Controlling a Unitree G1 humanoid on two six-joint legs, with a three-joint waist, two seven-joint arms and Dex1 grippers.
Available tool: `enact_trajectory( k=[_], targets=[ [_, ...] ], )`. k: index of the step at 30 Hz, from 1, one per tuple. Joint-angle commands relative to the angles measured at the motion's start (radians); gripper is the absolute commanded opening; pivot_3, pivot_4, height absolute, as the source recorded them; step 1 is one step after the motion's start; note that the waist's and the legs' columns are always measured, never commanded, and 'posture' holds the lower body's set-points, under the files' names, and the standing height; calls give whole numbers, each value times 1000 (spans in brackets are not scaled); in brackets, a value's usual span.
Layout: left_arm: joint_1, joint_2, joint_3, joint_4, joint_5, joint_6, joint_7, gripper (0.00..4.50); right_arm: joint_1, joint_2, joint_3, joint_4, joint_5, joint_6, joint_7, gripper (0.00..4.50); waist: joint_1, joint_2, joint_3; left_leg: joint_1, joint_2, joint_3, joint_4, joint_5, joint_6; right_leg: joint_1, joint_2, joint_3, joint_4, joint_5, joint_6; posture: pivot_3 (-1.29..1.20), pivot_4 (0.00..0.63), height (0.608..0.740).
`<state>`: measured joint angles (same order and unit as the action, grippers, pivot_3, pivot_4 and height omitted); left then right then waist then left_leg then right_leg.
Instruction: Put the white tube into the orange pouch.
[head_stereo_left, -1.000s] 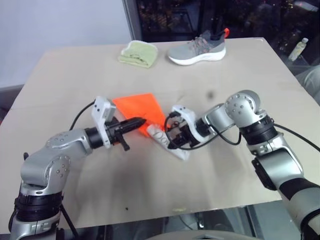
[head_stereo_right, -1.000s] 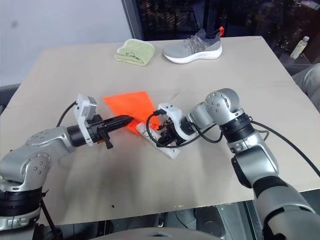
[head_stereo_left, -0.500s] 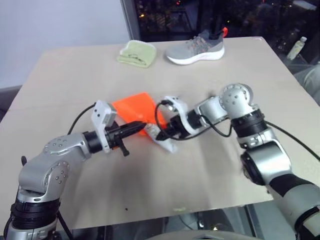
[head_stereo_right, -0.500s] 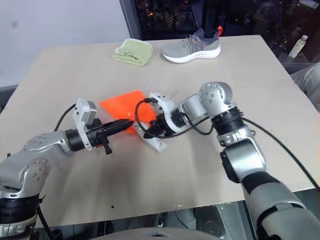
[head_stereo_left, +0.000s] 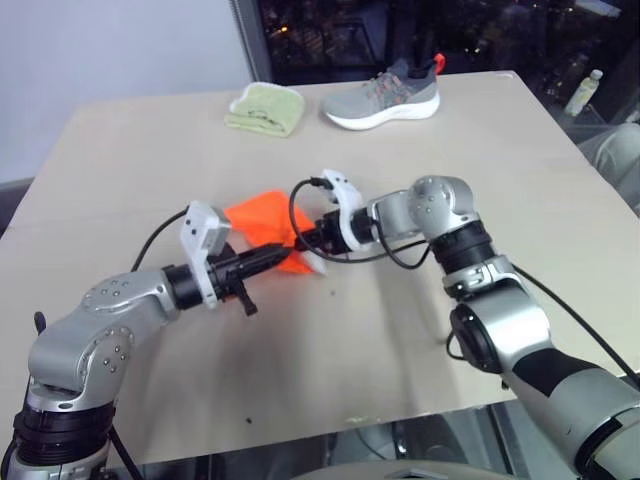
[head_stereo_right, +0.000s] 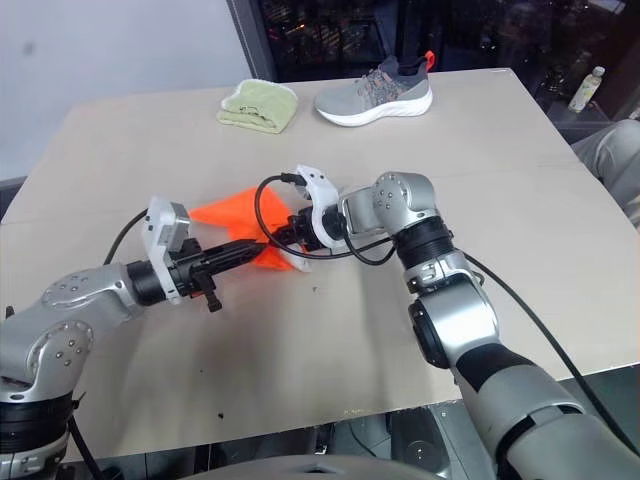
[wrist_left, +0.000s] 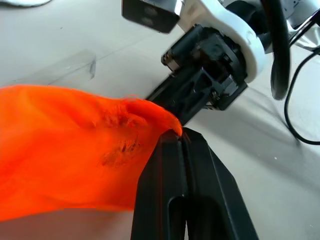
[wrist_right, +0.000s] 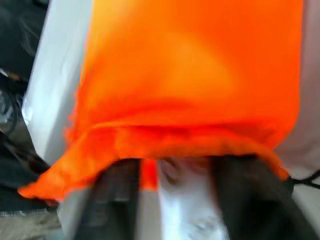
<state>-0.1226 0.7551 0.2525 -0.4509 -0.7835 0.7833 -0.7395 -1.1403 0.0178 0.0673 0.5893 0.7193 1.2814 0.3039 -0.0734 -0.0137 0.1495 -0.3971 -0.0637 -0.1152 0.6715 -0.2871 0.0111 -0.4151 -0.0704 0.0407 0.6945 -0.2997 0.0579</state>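
The bright orange, flat fabric drawstring pouch (head_stereo_left: 262, 222) lies near the middle of the pale wooden table (head_stereo_left: 400, 330), its near edge lifted off the surface. The left gripper (head_stereo_left: 283, 250), two black fingers clenched together, pinches that raised edge; in the left wrist view the orange cloth (wrist_left: 75, 145) is bunched over the tip of the shut fingers (wrist_left: 175, 165). The small flat white squeeze tube (wrist_right: 182, 200) sits at the pouch mouth, between the dark fingers of the right gripper (head_stereo_right: 283, 243), with the orange hem draped over its far end, so the tube is partly inside the opening. A white end of it shows just beside the pouch's near corner in the head views (head_stereo_left: 312, 266). The right gripper's fingers stand apart on either side of the tube; whether they press on it or have let go cannot be told. The right gripper meets the pouch from the opposite side to the left one, the two fingertips close together. At the far edge of the table rest a folded light-green cloth (head_stereo_left: 265, 107) and, beside it, a grey running shoe (head_stereo_left: 382, 97) with a white sole, both well apart from the pouch.
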Motion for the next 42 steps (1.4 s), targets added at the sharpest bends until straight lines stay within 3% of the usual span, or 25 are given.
enact_trajectory(
  k=[1,6,10,12,17,22,30,36,37,41,42],
  targets=[
    [-15,-11,38,-22,-45,31,39,0,11,3,-20,-58,-32,-29,29,4047,0,0,0,0,0,0,0,0,0,0,0,0,0,0,0,0,150,740],
    [-54,-40,58,6,-114,105,104,0,99,-79,46,-315,-21,55,100,4047,6,0,0,0,0,-1,1,0,0,0,-1,0,0,0,0,0,150,740],
    [-115,-49,98,91,-186,169,145,0,229,-301,196,-758,-53,-16,203,4047,9,0,0,-1,-1,-3,2,0,0,0,-1,-1,0,0,0,0,150,740],
    [-112,-36,98,102,-183,171,129,0,266,-360,243,-832,-110,-59,189,4047,2,0,0,-1,-1,-3,1,0,0,0,0,-1,0,0,0,0,150,740],
    [-106,-26,98,103,-190,180,108,0,283,-368,277,-754,-247,-165,135,4047,-10,0,0,3,-1,-3,0,0,-1,0,2,4,2,0,0,0,150,740],
    [-106,-27,95,92,-191,182,106,0,245,-286,355,-593,-396,-323,110,4047,-2,0,0,4,-1,-4,0,1,-1,0,1,3,2,0,0,0,150,740],
    [-102,-37,105,64,-207,185,135,0,257,-221,378,-608,-423,-347,204,4047,5,0,0,3,-2,-5,-1,1,-1,0,1,3,0,0,0,0,150,740],
    [-71,-42,109,27,-219,175,152,0,244,-161,377,-509,-478,-383,188,4047,4,0,0,3,-2,-5,-1,1,-1,0,1,3,1,0,0,0,150,740],
    [-69,-42,110,23,-219,173,153,0,242,-149,368,-488,-487,-391,179,3542,4,0,0,3,-2,-5,-1,1,-1,0,1,3,1,0,0,0,150,740],
    [-53,-40,113,2,-225,168,156,0,244,-152,346,-440,-511,-416,190,2619,4,0,0,3,-2,-5,-1,1,-1,0,1,3,1,0,0,0,150,740],
    [-51,-42,115,-2,-231,171,158,0,247,-157,337,-444,-506,-409,201,2090,5,0,0,3,-2,-5,-1,1,-1,0,1,3,1,0,0,0,150,740]
  ],
)
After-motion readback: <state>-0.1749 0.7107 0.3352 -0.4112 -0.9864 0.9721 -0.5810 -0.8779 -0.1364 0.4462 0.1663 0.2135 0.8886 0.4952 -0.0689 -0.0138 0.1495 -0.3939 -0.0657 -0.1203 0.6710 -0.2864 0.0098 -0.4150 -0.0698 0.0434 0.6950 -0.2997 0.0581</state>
